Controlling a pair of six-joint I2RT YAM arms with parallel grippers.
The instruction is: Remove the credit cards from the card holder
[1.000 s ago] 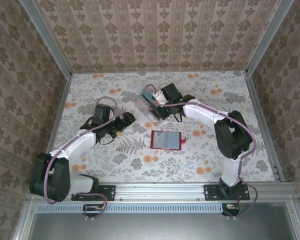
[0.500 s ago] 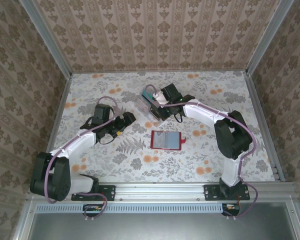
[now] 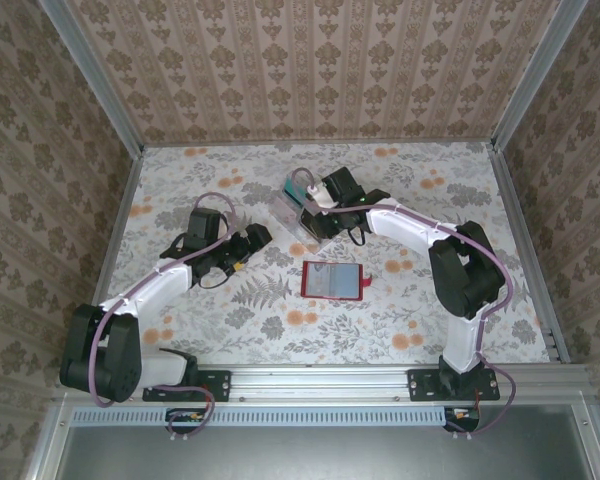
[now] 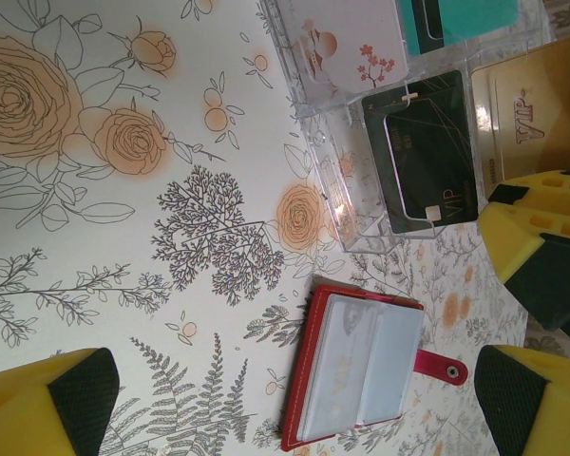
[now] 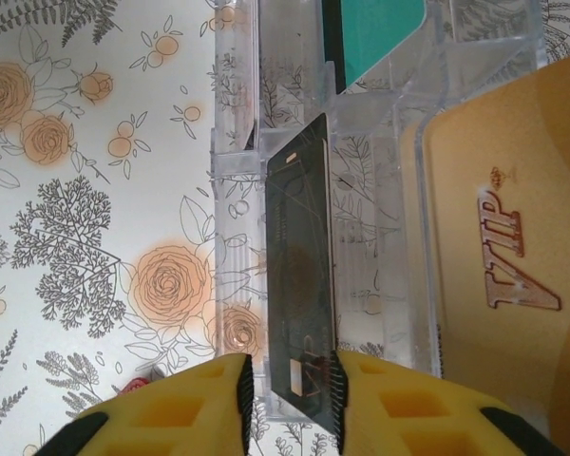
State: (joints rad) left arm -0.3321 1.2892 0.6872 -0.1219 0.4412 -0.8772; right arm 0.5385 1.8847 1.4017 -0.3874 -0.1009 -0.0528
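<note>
The red card holder lies open and flat on the floral table, its tab pointing right. Pale blue-grey credit cards sit in its clear sleeves. My left gripper hovers wide open above and left of it, with nothing between the fingers. My right gripper is at the clear plastic rack, its jaws slightly parted around a black card that stands on edge in a slot. The card leans on the right pad, and a gap shows at the left pad.
The rack also holds a gold VIP card, a teal card and a white floral card. Metal rails edge the table, with wallpapered walls behind. Open floral surface lies to the left and front of the wallet.
The right gripper's fingers have parted a little at the rack. Both arms and the wallet stay where they were.
</note>
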